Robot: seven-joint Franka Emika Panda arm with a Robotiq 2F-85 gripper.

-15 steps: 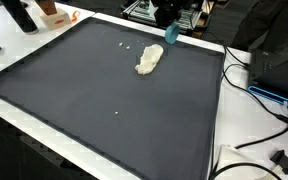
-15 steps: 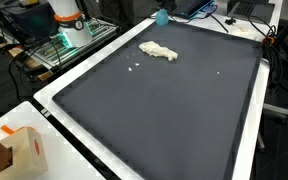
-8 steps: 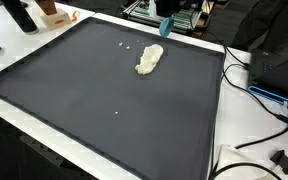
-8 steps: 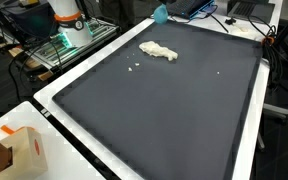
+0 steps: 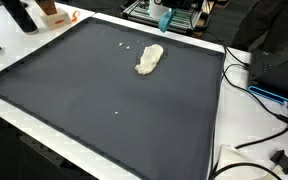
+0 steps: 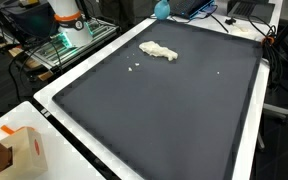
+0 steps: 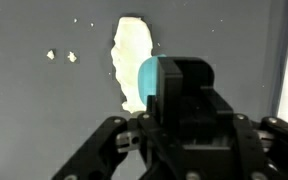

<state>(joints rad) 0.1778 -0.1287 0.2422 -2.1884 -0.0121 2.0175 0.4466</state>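
Gripper: the black gripper with a blue object (image 5: 165, 20) hangs over the far edge; how wide it stands can't be told, but it holds the object between its fingers.
Thing: the cream crumpled lump (image 5: 149, 60) lies on the far part of the dark grey mat (image 5: 94, 105), apart from the gripper.
Care: best centred over the lump's length, clear of the white crumbs (image 5: 122, 46) to its left.

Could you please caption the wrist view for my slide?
Hand holding a blue object above a cream lump on a dark mat.

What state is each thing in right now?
gripper: holding the blue object, how wide it stands can't be told, in the air above the mat.
blue object: held, off the mat.
cream lump: lying loose, untouched.
crumbs: scattered beside the lump.
black mat: flat.
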